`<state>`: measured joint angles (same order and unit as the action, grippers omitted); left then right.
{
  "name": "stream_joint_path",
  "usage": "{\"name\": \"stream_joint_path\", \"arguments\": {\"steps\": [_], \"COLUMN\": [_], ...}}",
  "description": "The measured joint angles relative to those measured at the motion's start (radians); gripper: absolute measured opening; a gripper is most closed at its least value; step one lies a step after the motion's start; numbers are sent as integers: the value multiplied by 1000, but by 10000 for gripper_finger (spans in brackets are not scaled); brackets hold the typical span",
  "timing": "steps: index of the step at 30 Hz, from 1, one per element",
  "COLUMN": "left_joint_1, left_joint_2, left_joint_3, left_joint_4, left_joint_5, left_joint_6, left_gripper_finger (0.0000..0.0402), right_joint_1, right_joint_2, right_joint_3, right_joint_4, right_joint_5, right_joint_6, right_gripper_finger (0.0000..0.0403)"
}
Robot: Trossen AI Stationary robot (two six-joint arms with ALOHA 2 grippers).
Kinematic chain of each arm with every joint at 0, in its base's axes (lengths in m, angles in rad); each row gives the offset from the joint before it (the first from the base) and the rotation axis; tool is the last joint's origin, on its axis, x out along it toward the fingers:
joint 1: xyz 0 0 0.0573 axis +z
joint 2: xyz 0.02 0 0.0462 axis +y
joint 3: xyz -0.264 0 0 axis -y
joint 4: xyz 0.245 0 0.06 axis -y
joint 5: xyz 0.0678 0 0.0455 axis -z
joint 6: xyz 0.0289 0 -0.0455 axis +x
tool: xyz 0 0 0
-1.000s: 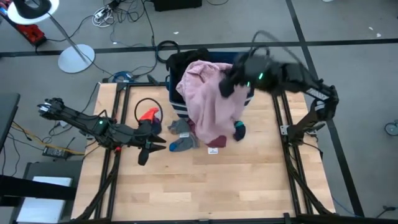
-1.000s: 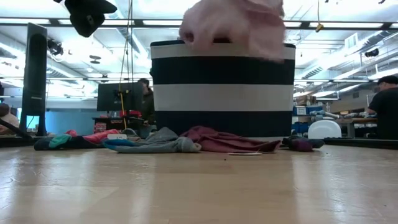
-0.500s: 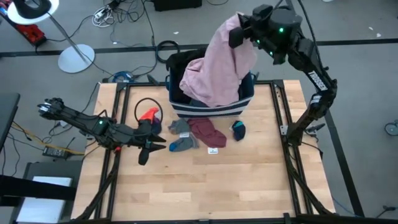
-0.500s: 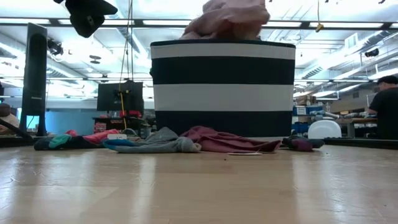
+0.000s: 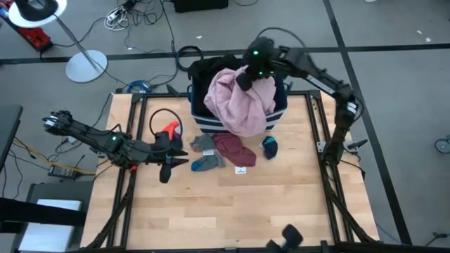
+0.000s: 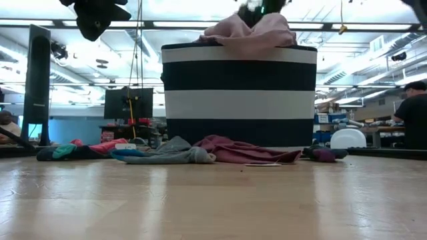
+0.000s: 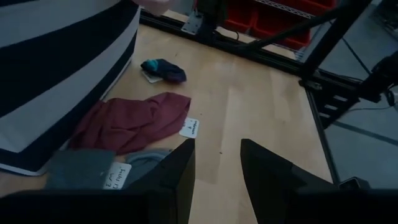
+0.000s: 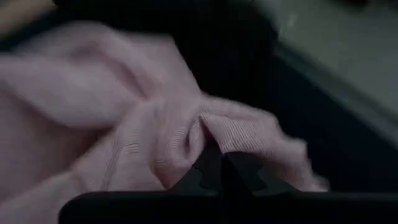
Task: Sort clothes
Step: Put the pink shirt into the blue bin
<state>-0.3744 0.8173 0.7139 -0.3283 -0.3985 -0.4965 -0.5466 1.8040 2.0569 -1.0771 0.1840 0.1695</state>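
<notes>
The pink garment (image 5: 235, 98) lies heaped in the dark blue white-striped bin (image 5: 198, 121), with one part draped over the bin's near rim. It also shows above the rim in the low view (image 6: 250, 37). My right gripper (image 5: 246, 76) is over the bin, shut on the garment. On the table in front of the bin lie a maroon piece (image 5: 235, 149), a grey sock (image 5: 204, 143), a blue-grey sock (image 5: 206, 164), a dark teal sock (image 5: 270, 147) and a red-orange piece (image 5: 169, 129). My left gripper (image 5: 169, 167) hovers open and empty at the table's left. My right gripper pinches a bunched fold of the pink garment (image 8: 189, 134) between its two shut fingers, at the garment's top. The fingers come slanting down from the far right side. The garment rests slack in the bin below them, one part hanging over the near rim (image 5: 246, 125).
A black cable loop (image 5: 165, 119) on my left arm arches above the red-orange piece. A small white tag (image 5: 241, 169) lies near the maroon piece. Bare wood (image 5: 246, 211) fills the table's near half. People and benches show in the room behind.
My right gripper, still shut on the pink garment, has swung it up off the bin's front and the table, out past the far side, then down into the bin. The garment, which hung spread over the bin front, now sits heaped in the bin.
</notes>
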Motion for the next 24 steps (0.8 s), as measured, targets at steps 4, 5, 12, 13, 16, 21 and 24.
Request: {"name": "stream_joint_path", "arguments": {"steps": [4, 5, 12, 13, 16, 21, 24], "left_joint_1": [0, 0, 0, 0, 0, 0, 0], "left_joint_2": [0, 0, 0, 0, 0, 0, 0], "left_joint_3": [0, 0, 0, 0, 0, 0, 0], "left_joint_4": [0, 1, 0, 0, -4, -7, -7], "left_joint_5": [0, 0, 1, 3, 4, 4, 5], "left_joint_6": [-13, -13, -32, -32, -33, -39, -39], "left_gripper_finger": [133, 133, 133, 133, 133, 133, 133], "right_joint_1": [-52, -63, -130, -135, -144, -143, -144], "right_joint_2": [73, 91, 223, 241, 288, 329, 330], "right_joint_3": [-39, -49, -134, -143, -165, -173, -175], "right_joint_4": [-53, -64, -114, -121, -135, -131, -119], "right_joint_5": [-80, -104, -246, -254, -263, -266, -270], "right_joint_6": [16, 19, 20, 18, 15, 17, 12], "right_gripper_finger": [0, 0, 0, 0, 0, 2, 11]}}
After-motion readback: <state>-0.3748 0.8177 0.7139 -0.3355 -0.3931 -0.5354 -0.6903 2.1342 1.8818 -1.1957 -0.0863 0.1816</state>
